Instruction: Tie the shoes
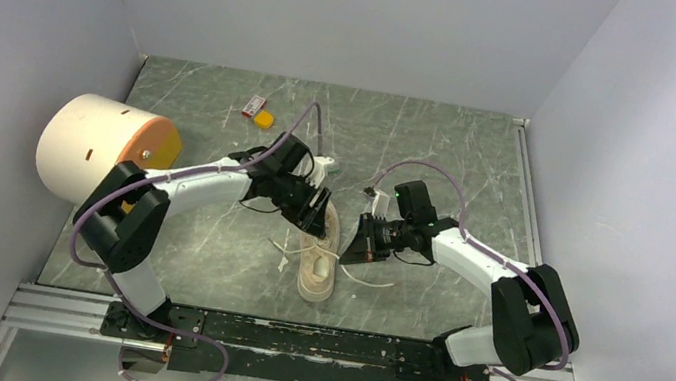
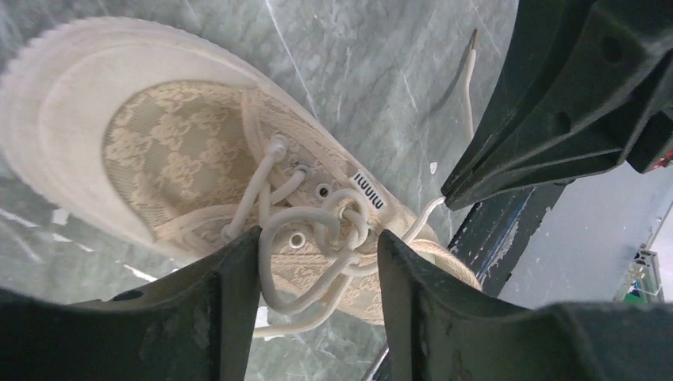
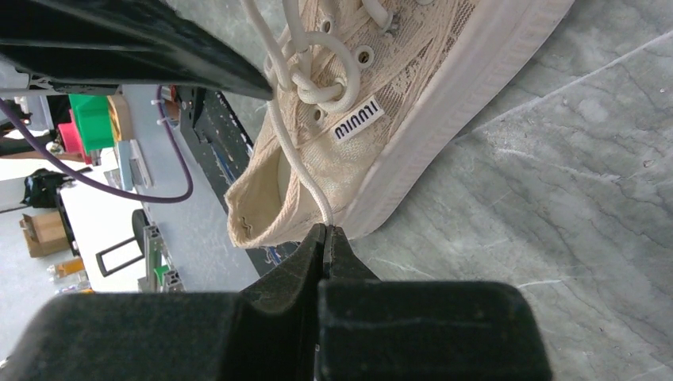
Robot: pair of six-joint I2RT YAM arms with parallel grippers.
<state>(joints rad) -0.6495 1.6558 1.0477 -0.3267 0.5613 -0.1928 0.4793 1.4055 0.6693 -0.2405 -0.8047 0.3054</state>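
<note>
Right wrist view alone shows the grip plainly: the right gripper (image 3: pixel 325 234) has its jaws pressed together on one white lace (image 3: pixel 298 163); that lace runs from the fingertips up past the heel opening to the knot by the top eyelets. The top external view shows the same lace only as a thin line.

Left wrist view adds what the others hide: the left gripper (image 2: pixel 317 238) has its jaws apart, one finger on each side of the loops (image 2: pixel 341 218) over the tongue; it is clamped on nothing that shows. The same view catches the other gripper's dark tip with the lace leading into it.

Top external view places everything. Nearest is the black rail (image 1: pixel 341 348) along the table's edge. Beyond it, between the two arms, the sneaker (image 1: pixel 317 278) stands on its sole on the grey marbled table (image 1: pixel 440 155). Its long axis runs near to far, heel opening toward the rail, toe toward the back wall; the toe end is hidden under the left gripper. Only this view shows the big cream-and-orange cylinder (image 1: pixel 102 150) lying at the left, well apart from the sneaker. Farther back lie a small red-and-white thing (image 1: pixel 253 107) and a yellow piece (image 1: pixel 265 120), just beside each other.
</note>
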